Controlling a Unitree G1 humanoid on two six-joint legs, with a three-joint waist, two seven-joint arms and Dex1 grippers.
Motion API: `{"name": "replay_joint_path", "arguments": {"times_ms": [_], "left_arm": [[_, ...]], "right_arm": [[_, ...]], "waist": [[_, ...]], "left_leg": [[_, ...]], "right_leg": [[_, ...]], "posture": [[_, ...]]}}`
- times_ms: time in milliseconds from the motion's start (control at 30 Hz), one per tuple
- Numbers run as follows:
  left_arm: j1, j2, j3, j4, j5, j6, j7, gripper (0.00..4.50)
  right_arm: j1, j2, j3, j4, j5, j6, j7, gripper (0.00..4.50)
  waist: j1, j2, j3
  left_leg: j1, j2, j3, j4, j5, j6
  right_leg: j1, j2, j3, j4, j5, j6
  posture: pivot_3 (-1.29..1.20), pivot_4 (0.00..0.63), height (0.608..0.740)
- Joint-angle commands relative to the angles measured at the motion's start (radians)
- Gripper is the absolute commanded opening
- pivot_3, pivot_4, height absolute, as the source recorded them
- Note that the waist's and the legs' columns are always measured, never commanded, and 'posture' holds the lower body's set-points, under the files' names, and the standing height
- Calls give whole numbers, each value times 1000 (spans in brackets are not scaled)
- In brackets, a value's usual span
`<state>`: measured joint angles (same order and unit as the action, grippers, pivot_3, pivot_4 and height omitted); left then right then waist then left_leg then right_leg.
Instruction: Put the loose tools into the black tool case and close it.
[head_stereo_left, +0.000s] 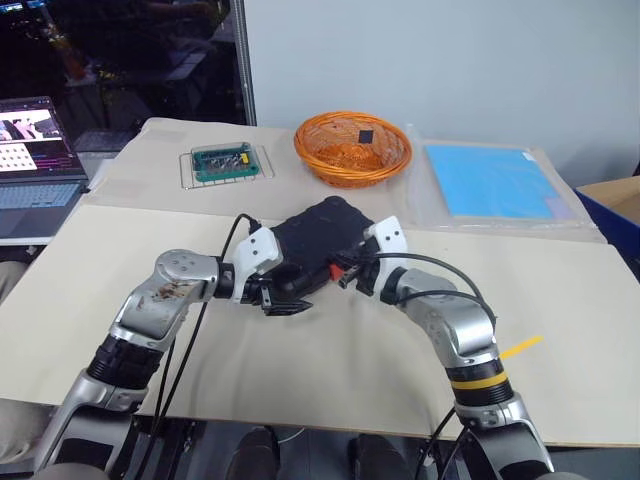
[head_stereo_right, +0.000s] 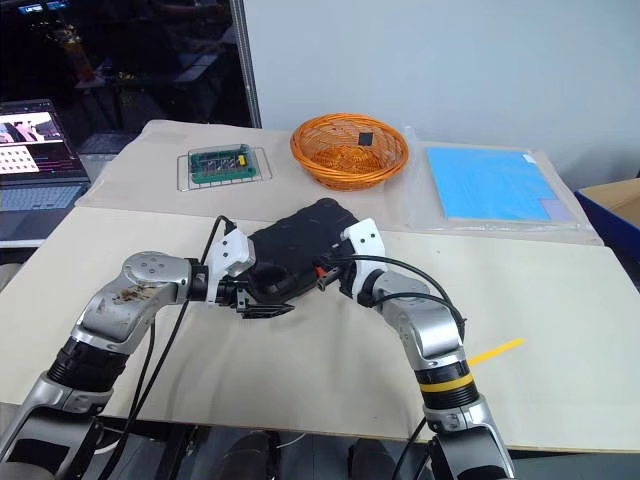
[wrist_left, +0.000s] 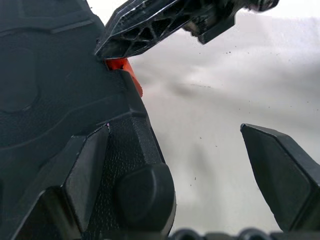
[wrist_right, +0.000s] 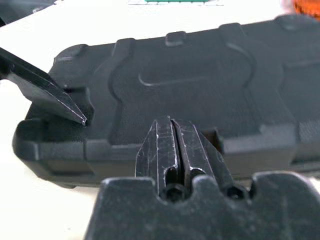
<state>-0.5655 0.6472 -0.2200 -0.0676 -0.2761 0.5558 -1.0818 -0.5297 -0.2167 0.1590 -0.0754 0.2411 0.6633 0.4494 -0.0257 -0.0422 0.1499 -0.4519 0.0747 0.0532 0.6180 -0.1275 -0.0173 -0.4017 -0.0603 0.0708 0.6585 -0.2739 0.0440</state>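
Table, pale and matte. On it, mid-front, we find the black tool case: moulded plastic, rounded corners, lid down, long axis running diagonally away rightward. Our left claw stands wide open at its near corner, gripping nothing. Right claw, pressed shut and empty, points at the front edge; orange catch between them.

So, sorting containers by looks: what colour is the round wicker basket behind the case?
Orange wicker basket, clearest in the right eye view.
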Motion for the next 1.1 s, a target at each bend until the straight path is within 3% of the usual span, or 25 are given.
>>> {"name": "replay_joint_path", "arguments": {"times_ms": [33, 233, 933, 1100], "left_arm": [[17, 3, -26, 13, 19, 30, 4, 4500], [22, -4, -24, 39, 28, 12, 14, 4500], [33, -31, -24, 133, 63, -81, 11, 4500], [53, -48, 5, 131, 45, -138, 9, 4500]], "right_arm": [[24, -24, 58, 29, -46, 64, -4, 80], [54, 4, 41, 0, -50, 122, -62, 80], [113, -1, 104, 64, -91, 175, -84, 80], [110, 23, 35, 15, -60, 19, -71, 80]], "waist": [[0, 0, -1], [-4, -1, -3], [-15, 0, -28], [-13, 0, -29]], "left_leg": [[1, 0, 0, 0, 0, 0], [12, 2, 1, -2, -5, -7], [22, 4, 4, -11, -6, -9], [22, 6, 5, -12, -7, -10]], "right_leg": [[1, 0, 0, 0, 0, 0], [11, 0, 0, -2, -5, -8], [14, -2, -2, -10, -8, -8], [14, -2, -2, -12, -7, -10]], "posture": [[0, 150, 740], [0, 150, 740], [0, 150, 740], [0, 150, 740]]}}
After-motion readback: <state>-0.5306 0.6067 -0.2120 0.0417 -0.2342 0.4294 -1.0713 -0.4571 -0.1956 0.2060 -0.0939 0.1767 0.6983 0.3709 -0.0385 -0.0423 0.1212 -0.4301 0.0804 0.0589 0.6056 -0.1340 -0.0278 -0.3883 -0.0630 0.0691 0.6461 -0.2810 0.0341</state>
